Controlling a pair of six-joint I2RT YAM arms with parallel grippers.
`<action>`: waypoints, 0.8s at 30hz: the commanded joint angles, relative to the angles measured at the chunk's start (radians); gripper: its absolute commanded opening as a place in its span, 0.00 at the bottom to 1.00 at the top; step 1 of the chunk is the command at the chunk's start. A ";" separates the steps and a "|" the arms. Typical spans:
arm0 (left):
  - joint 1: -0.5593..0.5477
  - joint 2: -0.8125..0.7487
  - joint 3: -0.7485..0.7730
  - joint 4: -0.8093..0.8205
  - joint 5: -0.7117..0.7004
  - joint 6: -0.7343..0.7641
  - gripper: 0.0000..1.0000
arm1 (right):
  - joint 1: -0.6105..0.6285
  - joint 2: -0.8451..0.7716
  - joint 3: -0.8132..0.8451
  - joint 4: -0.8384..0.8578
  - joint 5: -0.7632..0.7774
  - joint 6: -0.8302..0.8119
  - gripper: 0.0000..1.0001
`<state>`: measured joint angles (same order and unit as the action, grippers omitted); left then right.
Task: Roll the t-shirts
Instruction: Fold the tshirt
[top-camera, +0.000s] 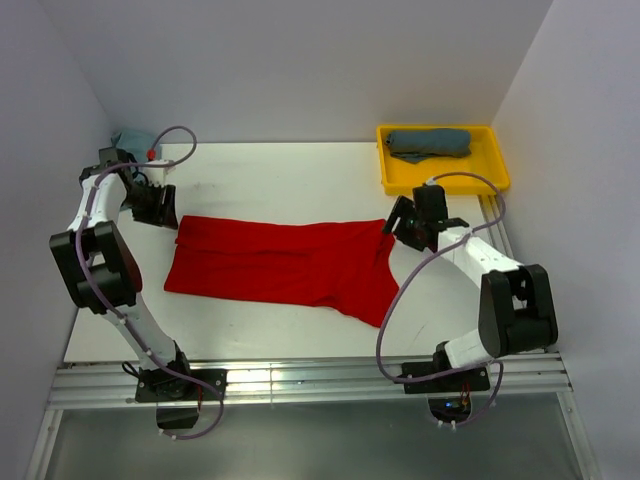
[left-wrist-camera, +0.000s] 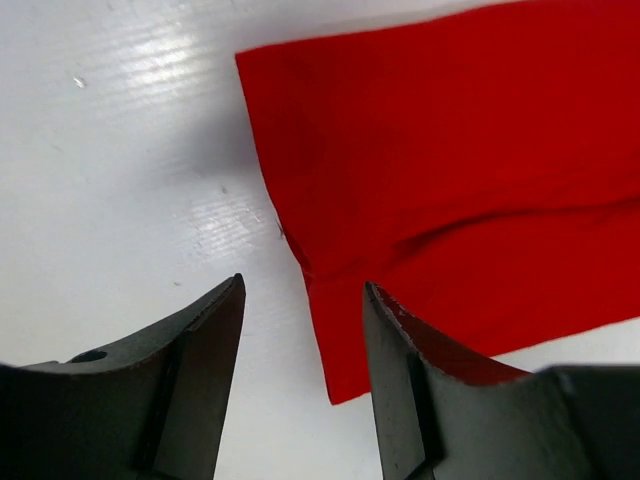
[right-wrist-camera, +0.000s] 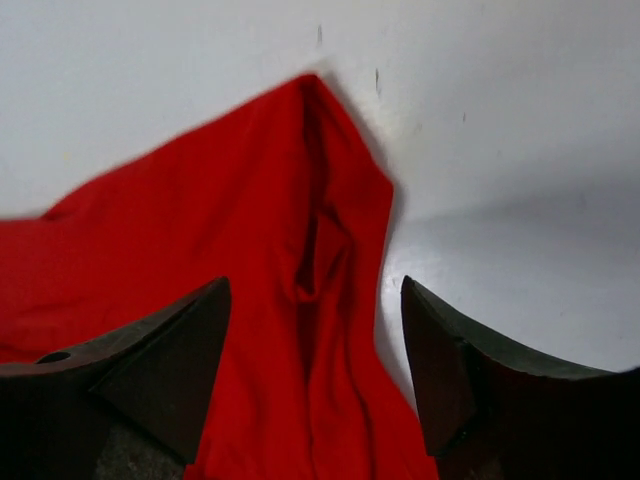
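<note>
Your left gripper (left-wrist-camera: 303, 286) hangs over the white table (left-wrist-camera: 120, 160), jaws parted and gripping nothing. The red t-shirt (left-wrist-camera: 450, 150) lies flat on the table. Its left edge runs down between the jaw tips, and one crease crosses the cloth.

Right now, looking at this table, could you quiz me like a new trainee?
1. True or false: the red t-shirt is rolled up.
2. What holds the blue-grey t-shirt? A yellow tray; B cardboard box; C metal bowl.
3. Fill in: the left hand and the right hand are both ____.
Key: 1 false, it lies flat; 2 A; 3 open.
</note>
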<state>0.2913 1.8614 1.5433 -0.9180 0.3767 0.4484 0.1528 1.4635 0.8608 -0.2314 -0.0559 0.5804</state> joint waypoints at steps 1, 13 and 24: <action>0.012 -0.085 -0.014 -0.025 0.077 0.064 0.57 | 0.014 -0.045 -0.074 0.040 -0.087 -0.028 0.77; 0.017 -0.159 -0.086 -0.061 0.163 0.161 0.56 | 0.117 0.020 -0.146 0.041 0.025 0.010 0.79; 0.063 -0.157 -0.092 -0.097 0.218 0.228 0.54 | 0.278 0.135 0.012 -0.189 0.258 0.053 0.60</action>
<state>0.3389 1.7401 1.4544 -0.9916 0.5446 0.6266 0.3893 1.5627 0.8165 -0.3134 0.0948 0.6083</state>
